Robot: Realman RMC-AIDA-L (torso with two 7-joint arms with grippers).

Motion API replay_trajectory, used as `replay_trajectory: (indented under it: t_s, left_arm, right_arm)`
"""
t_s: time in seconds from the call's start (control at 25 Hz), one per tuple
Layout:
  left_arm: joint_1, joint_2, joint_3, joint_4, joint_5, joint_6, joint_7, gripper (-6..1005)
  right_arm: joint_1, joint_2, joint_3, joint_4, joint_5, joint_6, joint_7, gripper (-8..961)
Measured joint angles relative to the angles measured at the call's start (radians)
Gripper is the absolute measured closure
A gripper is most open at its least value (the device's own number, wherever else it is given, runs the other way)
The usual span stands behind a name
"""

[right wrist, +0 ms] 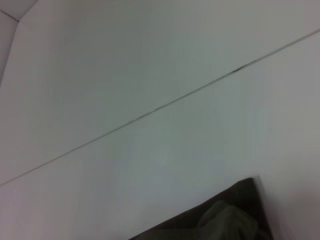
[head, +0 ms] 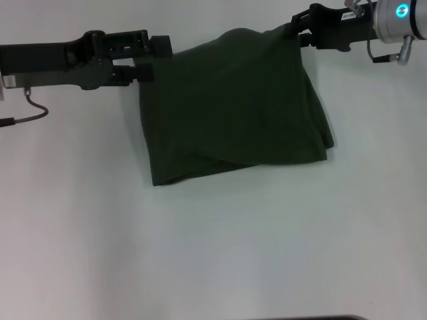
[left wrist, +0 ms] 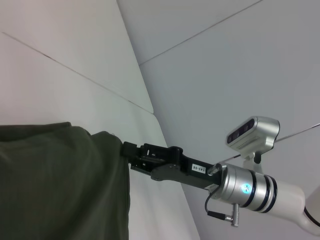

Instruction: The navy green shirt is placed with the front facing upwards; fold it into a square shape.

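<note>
**Folded shirt with hands at both far corners**

The dark olive-green cotton shirt (head: 233, 110) is lying on the white tabletop (head: 213, 253) in a folded, roughly rectangular bundle, with only plain green fabric showing. Its near edge is running unevenly — an overlapping fold line is crossing the lower portion, and extra layers are bunching along the side nearest the right arm.

The left hand (head: 152, 59) is reaching in from the left side of the head view, its black fingers open at the far left corner of the shirt. The right hand (head: 295, 30) is coming in from the upper right, part open at the far right corner, where the cloth is rising slightly off the surface.

In the left wrist view, the shirt (left wrist: 60, 185) is filling the lower area, and the right hand (left wrist: 131, 152) is meeting its edge — black body, silver wrist joint behind. In the right wrist view, only a corner of the shirt (right wrist: 225, 220) is showing against the tabletop (right wrist: 150, 75).
</note>
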Motion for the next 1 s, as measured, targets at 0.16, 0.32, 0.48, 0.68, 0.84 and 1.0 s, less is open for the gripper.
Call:
replay_trajectory:
  t_s: [0.16,0.32,0.48,0.68,0.84,1.0]
  left_arm:
    - [0.0,-0.001,0.0,0.0,-0.001,-0.001,0.001,125]
    - [-0.003,-0.005,0.004,0.0,0.0,-0.003,0.009,124]
    - [-0.003,-0.006,0.001,0.001,0.001,-0.003,0.011,124]
    - [0.003,-0.002,-0.002,0.002,0.001,0.001,0.011,124]
    - [0.006,-0.002,-0.005,0.002,0.001,-0.001,0.011,124]
    - [0.007,-0.002,-0.005,0.002,0.0,-0.002,0.012,124]
  right_arm:
    - [0.004,0.01,0.0,0.002,0.002,0.018,0.0,558]
    - [0.005,0.027,0.0,-0.003,0.006,0.061,-0.003,557]
    - [0.014,0.04,0.002,-0.008,0.013,0.07,-0.063,582]
    - [0.017,0.048,0.001,-0.018,0.083,0.035,-0.157,648]
    - [0.017,0.043,-0.001,-0.027,0.083,0.018,-0.159,700]
    - [0.011,0.035,-0.002,-0.027,0.079,0.007,-0.152,874]
